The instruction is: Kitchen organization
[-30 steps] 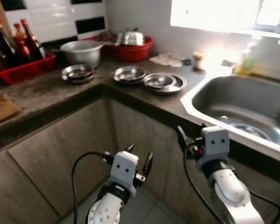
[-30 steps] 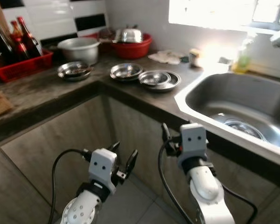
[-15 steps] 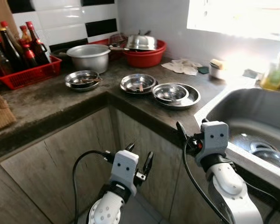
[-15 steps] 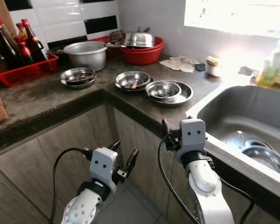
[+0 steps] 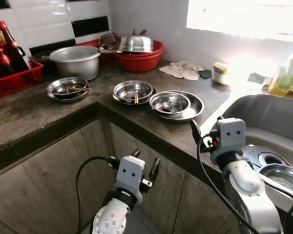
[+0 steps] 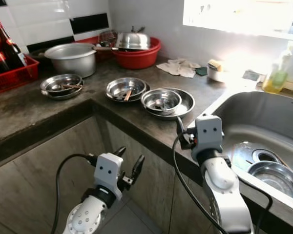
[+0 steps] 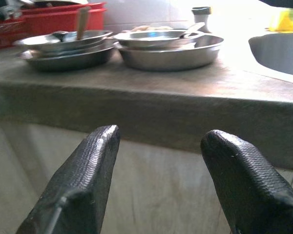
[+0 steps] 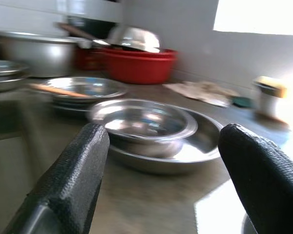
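Steel dishes lie on the dark counter: a stack of bowls (image 5: pixel 67 88) on the left, a bowl with a utensil (image 5: pixel 133 91) in the middle, and a bowl (image 5: pixel 170 103) nested in a wide plate (image 5: pixel 194 105) on the right. My right gripper (image 8: pixel 163 131) is open and held at counter height, just in front of the bowl and plate (image 8: pixel 151 124), beside the sink (image 5: pixel 278 119). Lower down, my left gripper (image 5: pixel 145 163) is open and empty in front of the cabinet doors, below the counter edge (image 7: pixel 146 97).
A steel bowl (image 5: pixel 282 176) lies in the sink. At the back stand a red basin with a steel lid (image 5: pixel 139 53), a metal pot (image 5: pixel 74 59), a red crate of bottles (image 5: pixel 10 73), a cloth (image 5: pixel 183 69), a cup (image 5: pixel 219 74) and a soap bottle (image 5: pixel 282 78).
The whole view has shifted with the camera, and the counter and sink look nearer. My right gripper has risen a little. The left gripper hangs as before.
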Motion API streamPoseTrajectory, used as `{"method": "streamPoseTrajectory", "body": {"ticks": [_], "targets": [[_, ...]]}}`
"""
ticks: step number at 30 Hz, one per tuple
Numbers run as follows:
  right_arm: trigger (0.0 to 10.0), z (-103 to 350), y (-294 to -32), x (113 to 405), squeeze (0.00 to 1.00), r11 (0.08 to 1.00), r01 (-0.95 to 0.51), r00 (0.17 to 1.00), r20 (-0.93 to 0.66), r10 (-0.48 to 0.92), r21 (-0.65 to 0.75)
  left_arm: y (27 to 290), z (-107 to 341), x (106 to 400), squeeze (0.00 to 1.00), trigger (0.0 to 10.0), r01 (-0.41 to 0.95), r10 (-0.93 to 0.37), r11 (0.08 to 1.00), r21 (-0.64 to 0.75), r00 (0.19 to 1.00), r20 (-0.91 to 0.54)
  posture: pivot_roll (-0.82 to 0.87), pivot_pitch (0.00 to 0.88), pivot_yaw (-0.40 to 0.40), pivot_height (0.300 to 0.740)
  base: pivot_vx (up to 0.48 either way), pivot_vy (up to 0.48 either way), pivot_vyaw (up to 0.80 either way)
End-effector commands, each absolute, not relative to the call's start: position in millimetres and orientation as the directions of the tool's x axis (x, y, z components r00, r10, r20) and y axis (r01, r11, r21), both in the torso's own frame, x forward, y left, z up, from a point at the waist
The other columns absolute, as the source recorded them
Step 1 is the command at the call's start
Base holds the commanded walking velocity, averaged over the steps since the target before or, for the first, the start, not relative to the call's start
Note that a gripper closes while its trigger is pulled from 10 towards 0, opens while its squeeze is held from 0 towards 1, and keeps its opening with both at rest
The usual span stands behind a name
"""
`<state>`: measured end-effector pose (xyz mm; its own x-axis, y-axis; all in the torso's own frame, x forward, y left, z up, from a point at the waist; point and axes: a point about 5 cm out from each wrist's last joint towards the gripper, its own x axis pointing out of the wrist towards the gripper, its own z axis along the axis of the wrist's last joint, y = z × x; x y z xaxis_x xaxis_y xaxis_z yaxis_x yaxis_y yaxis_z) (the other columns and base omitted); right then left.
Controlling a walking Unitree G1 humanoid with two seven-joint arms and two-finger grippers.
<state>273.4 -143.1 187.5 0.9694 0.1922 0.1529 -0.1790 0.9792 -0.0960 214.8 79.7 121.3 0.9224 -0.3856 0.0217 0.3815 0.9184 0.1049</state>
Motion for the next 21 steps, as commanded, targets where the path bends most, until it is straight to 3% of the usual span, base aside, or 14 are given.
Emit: {"method": "streamPoseTrajectory", "body": {"ticks": [1,8,21], "targets": [[10.0,189,-144,282,0.0,0.97,-0.214,0.96,0.161,0.231,-0.113,78,124,214,0.0,10.0,0.39,-0.395,0.915,0.102,0.918,0.026,0.11,0.012,-0.042,0.74,0.0,0.0,0.0],[10.0,190,-144,305,0.0,0.957,-0.249,0.949,0.161,0.272,-0.152,77,127,211,0.0,10.0,0.393,-0.398,0.914,0.097,0.917,0.035,0.12,0.027,-0.052,0.74,0.0,0.0,0.0],[10.0,185,-140,350,0.0,0.971,-0.214,0.962,0.15,0.229,-0.108,72,134,199,0.0,10.0,0.417,-0.422,0.905,0.08,0.904,0.063,0.16,0.055,-0.077,0.74,0.0,0.0,0.0]]}}
